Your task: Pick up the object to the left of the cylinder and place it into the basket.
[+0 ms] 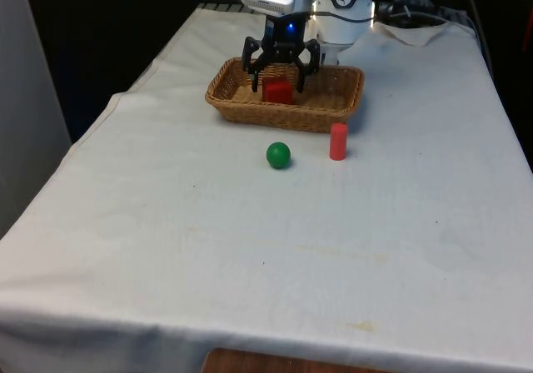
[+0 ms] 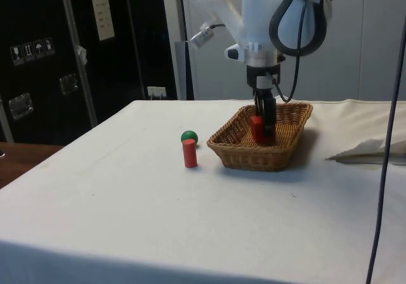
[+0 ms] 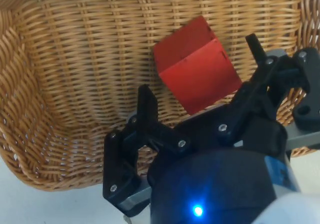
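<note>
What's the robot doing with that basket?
The robot's gripper hangs over the wicker basket with its fingers open. A red block lies inside the basket, tilted against the weave, and the fingers are not squeezing it. Out on the white cloth in front of the basket stand a green ball and a red cylinder, side by side and untouched.

Cube (image 1: 277, 91) lies in basket (image 1: 333, 111); ball (image 1: 278, 155) apparently beside cylinder (image 1: 337, 141), before it.
</note>
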